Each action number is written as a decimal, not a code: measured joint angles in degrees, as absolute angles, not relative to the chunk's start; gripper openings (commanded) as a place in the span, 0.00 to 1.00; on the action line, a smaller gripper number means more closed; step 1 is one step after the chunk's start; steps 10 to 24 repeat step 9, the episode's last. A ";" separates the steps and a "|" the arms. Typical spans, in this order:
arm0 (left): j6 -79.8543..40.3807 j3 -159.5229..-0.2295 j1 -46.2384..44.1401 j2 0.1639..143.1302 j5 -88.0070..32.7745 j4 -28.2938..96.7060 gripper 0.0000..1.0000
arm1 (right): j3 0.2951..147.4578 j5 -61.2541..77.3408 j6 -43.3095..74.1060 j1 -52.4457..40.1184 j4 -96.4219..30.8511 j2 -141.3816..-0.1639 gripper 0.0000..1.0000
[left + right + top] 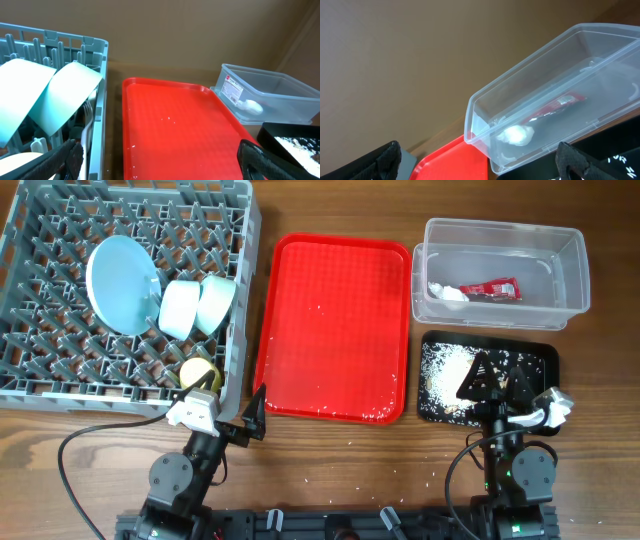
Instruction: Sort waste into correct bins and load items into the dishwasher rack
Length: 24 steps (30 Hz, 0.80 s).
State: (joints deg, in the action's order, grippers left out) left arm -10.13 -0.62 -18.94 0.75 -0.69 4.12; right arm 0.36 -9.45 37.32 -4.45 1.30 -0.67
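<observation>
Wrapper [492, 288] in clear tub [545, 270] — crumbs [445, 370], black tray [543, 360]

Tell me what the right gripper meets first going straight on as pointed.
Likely the near wall of the clear tub, straight ahead of the right gripper; depth is unclear. The black tray lies beneath it.

You see your left gripper [162, 165] spread wide, a tilted pale-blue bowl [67, 100] in the grey rack [97, 55] at left, the red tray [175, 130] in the centre, and the clear tub [272, 92] and black tray [295, 136] at right.
</observation>
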 measured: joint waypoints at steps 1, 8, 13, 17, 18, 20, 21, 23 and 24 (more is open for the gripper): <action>-10.13 -0.62 -18.94 0.75 -0.69 4.12 1.00 | 0.36 -9.45 37.32 -4.45 1.30 -0.67 1.00; -10.13 -0.62 -18.94 0.75 -0.69 4.12 1.00 | 0.36 -9.45 37.32 -4.45 1.30 -0.67 1.00; -10.13 -0.64 -18.94 0.75 -0.69 4.12 1.00 | 0.36 -9.45 37.32 -4.45 1.30 -0.67 1.00; -10.13 -0.64 -18.94 0.75 -0.69 4.12 1.00 | 0.36 -9.45 37.32 -4.45 1.30 -0.67 1.00; -10.13 -0.64 -18.94 0.75 -0.69 4.12 1.00 | 0.36 -9.45 37.32 -4.45 1.30 -0.67 1.00; -10.13 -0.64 -18.94 0.75 -0.69 4.12 1.00 | 0.36 -9.45 37.32 -4.45 1.30 -0.67 1.00; -10.13 -0.64 -18.94 0.75 -0.69 4.12 1.00 | 0.36 -9.45 37.32 -4.45 1.30 -0.67 1.00; -10.13 -0.64 -18.94 0.75 -0.69 4.12 1.00 | 0.36 -9.45 37.32 -4.45 1.30 -0.67 1.00; -10.13 -0.64 -18.94 0.75 -0.69 4.12 1.00 | 0.36 -9.45 37.32 -4.45 1.30 -0.67 1.00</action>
